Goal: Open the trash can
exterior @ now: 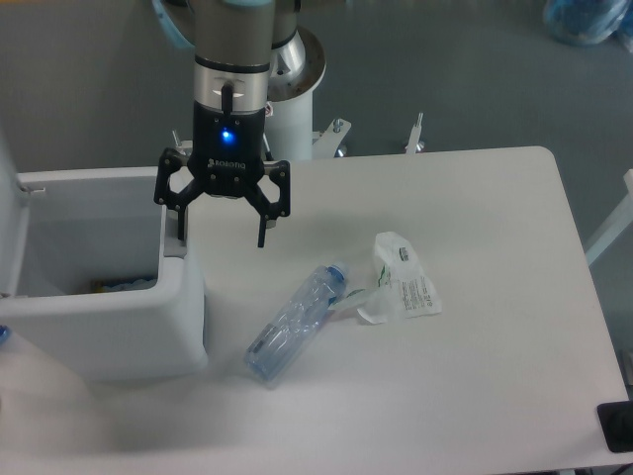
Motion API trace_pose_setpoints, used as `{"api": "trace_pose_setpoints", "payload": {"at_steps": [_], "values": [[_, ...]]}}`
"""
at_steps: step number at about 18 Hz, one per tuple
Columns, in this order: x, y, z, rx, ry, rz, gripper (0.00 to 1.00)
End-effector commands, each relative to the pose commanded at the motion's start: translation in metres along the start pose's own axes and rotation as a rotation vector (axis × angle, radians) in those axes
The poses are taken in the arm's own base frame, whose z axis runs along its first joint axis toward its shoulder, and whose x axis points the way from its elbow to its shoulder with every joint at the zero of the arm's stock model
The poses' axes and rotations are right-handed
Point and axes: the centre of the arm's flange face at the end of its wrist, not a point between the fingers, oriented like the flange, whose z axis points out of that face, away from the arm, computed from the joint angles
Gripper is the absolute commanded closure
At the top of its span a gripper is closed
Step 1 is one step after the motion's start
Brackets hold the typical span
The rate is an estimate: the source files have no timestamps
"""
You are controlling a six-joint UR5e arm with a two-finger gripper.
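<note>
**Bin open, pincer spread at its right rim**

I have the pincer (222,226) spread wide and holding nothing. Its left finger (179,224) sits down at the right rim of the bin (119,327), at the spot where the grey tab would be; I cannot tell whether it touches. The right finger hangs over bare worktop (475,376).

The bin stands at the left edge of the worktop. Its lid (10,218) is swung up and stands near upright at the far left, mostly out of frame. The cavity is exposed, with something small and dark lying at the bottom, too dim to name. I judge the task done as things lie.

Handling, in my judgement: a stiff, smooth, light plastic shell that may slide if pushed sideways. It is far too wide to pinch, so the tab at the right rim is the place to press, straight down.

Right of the bin, well apart from the pincer, a clear bottle (295,323) lies on its side, with a crumpled wrapper (404,280) just beside its cap. The worktop is white and smooth. Beyond it I see grey floor and the arm's white pedestal (293,117).
</note>
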Motion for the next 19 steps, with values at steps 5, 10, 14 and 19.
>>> {"api": "trace_pose_setpoints", "payload": {"at_steps": [5,10,14,19], "values": [[-0.028,-0.015,-0.021,0.043,-0.052,-0.029,0.00],[-0.084,-0.012,-0.032,0.017,-0.192,0.059,0.00],[-0.127,0.002,-0.029,-0.059,-0.265,0.188,0.00],[-0.170,0.021,-0.020,-0.185,-0.348,0.297,0.00]]}}
